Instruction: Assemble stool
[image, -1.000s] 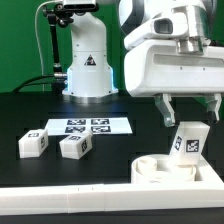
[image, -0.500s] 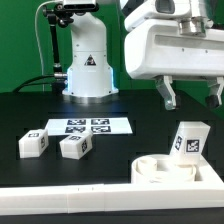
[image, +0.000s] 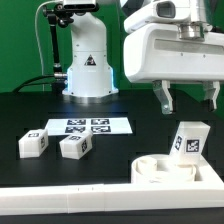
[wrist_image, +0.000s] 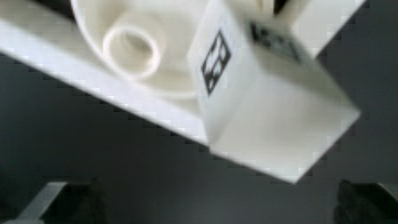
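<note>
Tool (image: 187, 96) is hung above the leg, jaws spread wide, nothing held; gap is clearly wider than the part below, probably so that the part is cleared on either side. In the wrist view the two fingertips (wrist_image: 54, 200) are seen apart, with dark surface (image: 150, 120) between them. Directly under the tool an upright leg (image: 187, 140) is stood on the round seat (image: 160, 170), tag facing the camera; it appears to be set into a socket, though how deep cannot be told. A second round socket (wrist_image: 128, 45) in the seat is shown empty in the wrist view. Seat is tucked into the near corner of the surface on the exterior view's right, against the white border wall (image: 90, 186), judged to be so placed that it is braced while legs are pushed or turned in. Two loose legs (image: 33, 143) (image: 75, 146) are laid on their sides toward the near edge on the exterior view's left, well apart from the seat, not yet fitted. Marker board (image: 85, 126) is laid flat behind them, mid-surface.
</note>
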